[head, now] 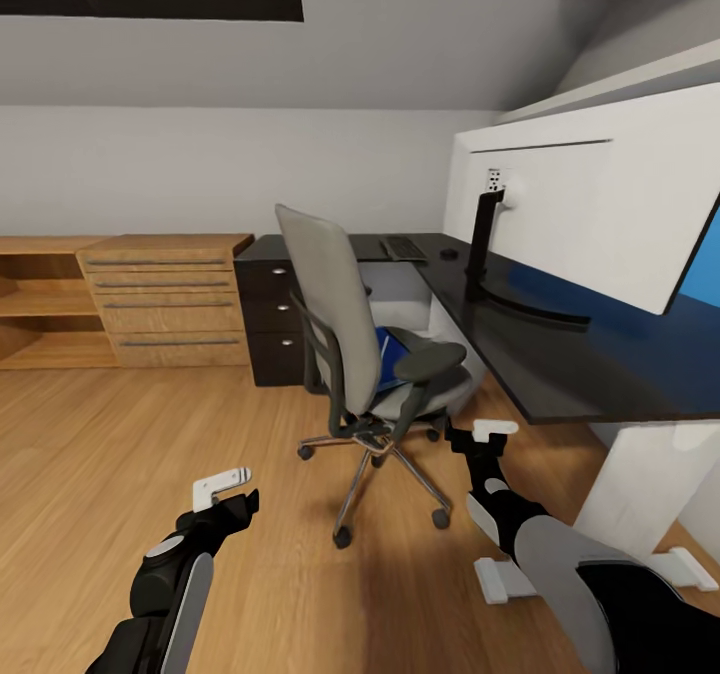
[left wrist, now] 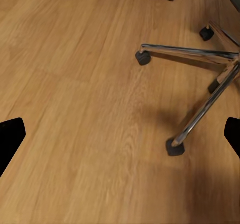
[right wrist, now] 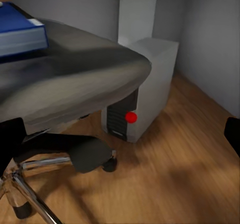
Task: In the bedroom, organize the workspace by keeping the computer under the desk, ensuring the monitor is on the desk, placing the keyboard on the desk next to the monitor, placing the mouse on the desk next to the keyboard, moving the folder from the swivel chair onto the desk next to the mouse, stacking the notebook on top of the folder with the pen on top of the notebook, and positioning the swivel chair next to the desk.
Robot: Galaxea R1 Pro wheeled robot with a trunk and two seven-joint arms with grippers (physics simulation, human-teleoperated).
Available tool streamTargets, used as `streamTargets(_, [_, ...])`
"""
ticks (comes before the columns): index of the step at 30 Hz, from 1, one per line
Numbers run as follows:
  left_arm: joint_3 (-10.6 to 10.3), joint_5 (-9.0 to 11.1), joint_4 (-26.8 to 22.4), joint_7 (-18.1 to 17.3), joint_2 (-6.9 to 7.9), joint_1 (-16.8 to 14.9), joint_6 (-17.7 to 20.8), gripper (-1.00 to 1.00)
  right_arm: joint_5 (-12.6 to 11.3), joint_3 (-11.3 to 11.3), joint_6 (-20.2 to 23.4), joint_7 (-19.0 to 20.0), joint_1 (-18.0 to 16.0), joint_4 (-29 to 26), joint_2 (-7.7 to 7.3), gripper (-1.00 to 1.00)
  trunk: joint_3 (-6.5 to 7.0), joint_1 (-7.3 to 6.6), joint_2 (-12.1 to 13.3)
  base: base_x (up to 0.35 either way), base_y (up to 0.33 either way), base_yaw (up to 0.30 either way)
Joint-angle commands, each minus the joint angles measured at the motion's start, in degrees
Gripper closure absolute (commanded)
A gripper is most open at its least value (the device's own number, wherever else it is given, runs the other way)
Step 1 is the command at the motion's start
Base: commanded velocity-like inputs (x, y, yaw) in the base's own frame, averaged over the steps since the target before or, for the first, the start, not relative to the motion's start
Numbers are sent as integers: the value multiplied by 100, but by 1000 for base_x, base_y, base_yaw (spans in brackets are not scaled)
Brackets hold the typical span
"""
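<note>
Presently we find the left end effector (head: 232, 491) hanging low over the wooden floor (head: 120, 454), fingers parted and nothing between them; its wrist view looks down on bare boards and the chrome star base with black casters. The right end effector (head: 478, 438) hangs beside the seat of the swivel chair (head: 345, 339), also spread open and holding nothing.

We record the swivel chair standing on the floor just in front of the surface, its back turned toward the robot. The folder (head: 393, 357) lies on the chair seat; the right wrist view shows it (right wrist: 20, 32) resting flat on the grey padding. We cannot make out any notebook or pen on it.

Beyond the seat, the right wrist view shows the computer (right wrist: 142, 87) upright on the floor beside a white leg, its red spot facing the camera.

The desk (head: 560, 364) carries the monitor (head: 590, 194), seen from its white back, foot planted on the glossy top. Farther along the surface lies the keyboard (head: 403, 247), with the mouse (head: 449, 253) near it but apart. The black drawer unit (head: 265, 319) stands closed, contents not visible. Beside it the light wooden dresser (head: 170, 299) also has its drawers closed.
</note>
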Motion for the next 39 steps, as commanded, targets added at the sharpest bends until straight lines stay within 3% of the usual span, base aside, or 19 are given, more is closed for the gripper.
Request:
streamTargets(1, [4,61,-6,42,-3,-4,20,-100,32,4,-9,-40,-4,6,1,-100,-6,1,-2,220,-1,0])
streamTargets(25, [9,61,-6,42,-3,-5,26,-100,32,4,-15,-40,-4,6,0,-100,-6,1,-2,123,0,2])
streamTargets(39, [29,61,-6,42,-3,-4,27,-100,32,4,-20,-40,-4,6,4,-100,-6,1,-2,2,0,240])
